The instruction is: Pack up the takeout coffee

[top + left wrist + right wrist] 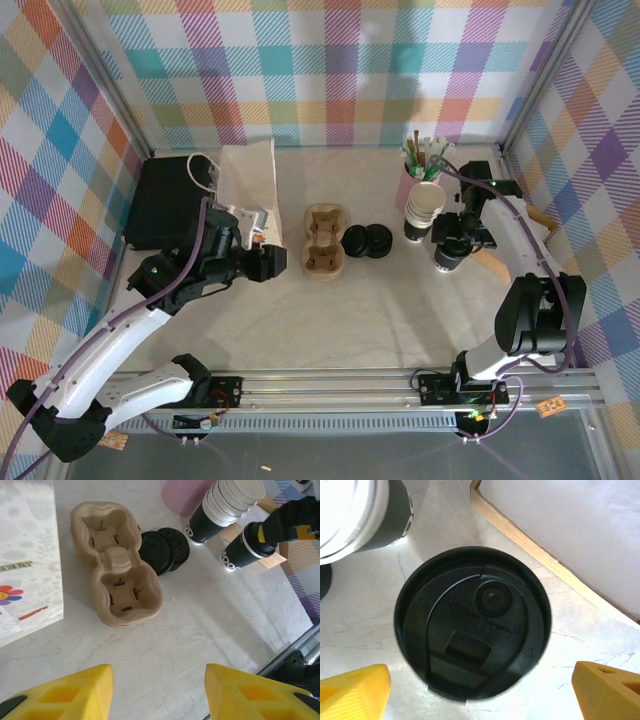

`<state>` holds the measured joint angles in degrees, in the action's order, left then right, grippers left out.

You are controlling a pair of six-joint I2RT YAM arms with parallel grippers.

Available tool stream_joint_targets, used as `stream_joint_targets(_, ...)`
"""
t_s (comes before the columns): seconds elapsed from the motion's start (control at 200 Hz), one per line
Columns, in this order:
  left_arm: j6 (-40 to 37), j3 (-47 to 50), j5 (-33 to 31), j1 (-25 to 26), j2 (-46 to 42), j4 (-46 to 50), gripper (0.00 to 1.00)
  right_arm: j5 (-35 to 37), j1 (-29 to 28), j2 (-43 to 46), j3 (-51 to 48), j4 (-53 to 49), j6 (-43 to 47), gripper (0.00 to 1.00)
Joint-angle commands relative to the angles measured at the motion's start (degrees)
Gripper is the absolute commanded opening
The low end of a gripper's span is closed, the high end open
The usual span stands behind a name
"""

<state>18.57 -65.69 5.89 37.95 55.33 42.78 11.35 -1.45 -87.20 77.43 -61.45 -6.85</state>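
Note:
The takeout coffee [449, 256] stands at the right of the table, a dark-walled cup [238, 555] under a round black lid [472, 630]. My right gripper [455, 236] hangs straight over it. Its yellow fingertips [355, 690] stand wide on either side of the lid without touching it, so the right gripper [481, 687] is open. My left gripper [275, 260] hovers left of the cup carrier. It [159, 690] is open over bare table with nothing between its fingers.
A brown two-well pulp carrier [323, 243] [117, 565] lies mid-table, with loose black lids [367, 240] [162, 550] beside it. A stack of lidless cups [424, 207] [225, 505] and a pink holder [420, 160] stand by the coffee. A paper bag [250, 185] and a black box [165, 200] sit at the left.

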Motion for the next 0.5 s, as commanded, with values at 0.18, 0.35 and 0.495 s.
stream_joint_targets(0.18, 4.42, -17.69, -9.43, -0.1, 5.01, 12.91, 0.52, -5.3, -1.8, 9.26, 12.53, -15.21, -5.23, 0.83)
stream_joint_targets(0.35, 5.09, -32.31, -15.93, -1.11, 11.83, 26.96, 0.52, 2.07, -18.29, 6.39, 25.85, -26.32, -16.77, 0.8)
stream_joint_targets(0.495, 2.51, -43.53, -18.71, -5.59, 18.13, 36.36, 0.52, 8.06, -36.25, -5.74, 41.15, -34.4, -29.99, 0.75)
